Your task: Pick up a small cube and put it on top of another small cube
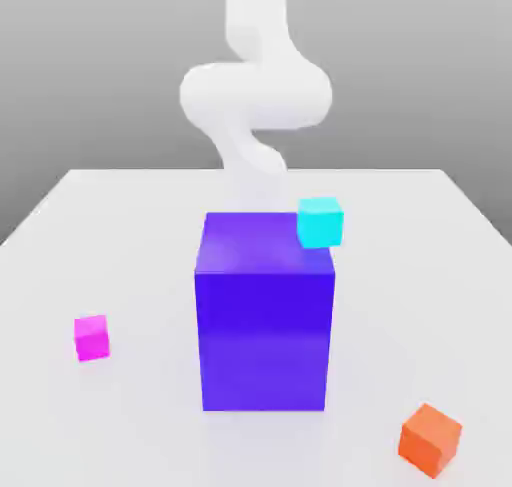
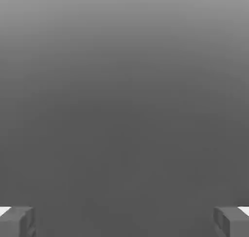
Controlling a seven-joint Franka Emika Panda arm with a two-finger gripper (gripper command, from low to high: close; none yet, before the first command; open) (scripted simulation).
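Containers: none on the table [image 1: 120, 225]; nothing sits inside anything.

Objects, ref. exterior view:
- Big blue-purple block [image 1: 265, 315]: upright at table centre, tallest item in the scene.
- Cyan cube [image 1: 320, 222]: at the block's far right top corner as seen from here. Overlaps the block's edge in the picture; cannot tell whether it rests on the block or lies on the table behind it.
- Small magenta-pink cube [image 1: 91, 337]: task obj. Sits on the table, left of the block, well apart from it, toward the near side. Flat on one face, slightly turned. Nothing touches it.
- Orange cube [image 1: 431, 439]: on the table at near right, turned approx. diagonal to the table edges, well apart from the block and from both other cubes.

Arm: white arm [image 1: 255, 95] rises behind the block at the far side of the table, w/ a bulky curved link above the block's top. Lower part is hidden behind the block.

Gripper [image 2: 124, 221]: in the hand view, two grey fingertips [image 2: 17, 222] stand at opposite edges of the picture w/ a wide gap between them. Jaws fully spread; nothing between them, nothing held.

Surface: table is plain white, slightly glossy, w/ a faint reflection below the block.

Room: plain grey backdrop behind the far table edge, graded lighter to darker; no other fittings visible.
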